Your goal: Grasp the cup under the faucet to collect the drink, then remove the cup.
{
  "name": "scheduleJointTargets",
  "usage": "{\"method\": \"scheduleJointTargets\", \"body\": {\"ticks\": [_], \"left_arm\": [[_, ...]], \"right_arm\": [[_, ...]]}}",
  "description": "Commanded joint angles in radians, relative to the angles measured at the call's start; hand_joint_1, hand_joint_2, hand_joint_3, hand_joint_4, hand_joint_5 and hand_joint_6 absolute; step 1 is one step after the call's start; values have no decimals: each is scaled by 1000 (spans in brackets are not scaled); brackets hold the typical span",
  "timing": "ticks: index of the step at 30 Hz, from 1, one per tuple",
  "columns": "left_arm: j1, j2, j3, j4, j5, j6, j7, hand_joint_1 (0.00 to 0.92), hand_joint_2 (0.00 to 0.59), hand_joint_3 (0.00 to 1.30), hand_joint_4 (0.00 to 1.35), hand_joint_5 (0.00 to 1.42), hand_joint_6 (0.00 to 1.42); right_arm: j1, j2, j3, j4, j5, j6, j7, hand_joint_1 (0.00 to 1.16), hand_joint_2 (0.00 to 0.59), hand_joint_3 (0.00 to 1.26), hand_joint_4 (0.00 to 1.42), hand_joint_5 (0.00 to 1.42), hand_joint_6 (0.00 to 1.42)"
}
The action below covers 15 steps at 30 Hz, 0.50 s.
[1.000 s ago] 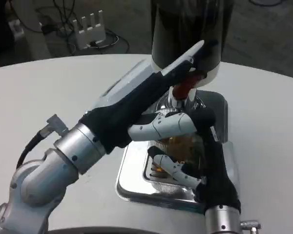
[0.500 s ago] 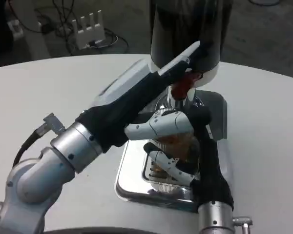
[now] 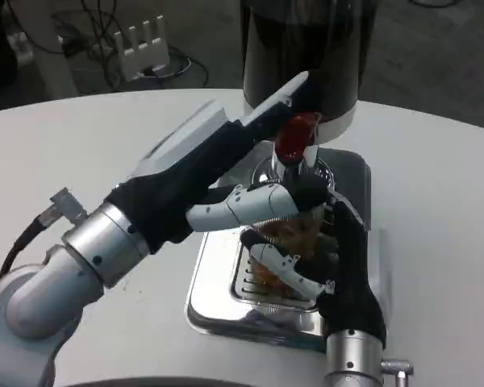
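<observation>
Right robot hand (image 3: 327, 242) grips cup (image 3: 294, 234) of amber drink; left robot hand (image 3: 262, 129) presses red lever (image 3: 293, 137).

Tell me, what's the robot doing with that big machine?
It is filling a cup with a drink. The right hand holds the clear cup under the faucet of the dark dispenser, over a shiny drip tray. The left hand reaches up to the red tap lever. There is some amber drink in the cup, which stays under the faucet and has not been taken away yet.
</observation>
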Motion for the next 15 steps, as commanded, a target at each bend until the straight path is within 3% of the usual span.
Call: {"method": "scheduleJointTargets", "body": {"ticks": [1, 8, 15], "left_arm": [[40, 11, 19, -9, -33, 20, -22, 0, 68, 18, 24, 190, 180], [51, -6, 24, -11, -64, 25, -2, 0, 69, 0, 0, 27, 58], [59, -33, 30, -25, -105, 49, -1, 0, 70, 0, 0, 0, 0]], "right_arm": [[8, 65, 5, 14, 4, -31, 2, 830, 153, 515, 667, 708, 606], [21, 53, 18, -1, -22, -53, 4, 843, 165, 726, 872, 944, 837], [52, 40, 30, -52, -76, -54, -22, 852, 141, 825, 956, 1059, 986]]}}
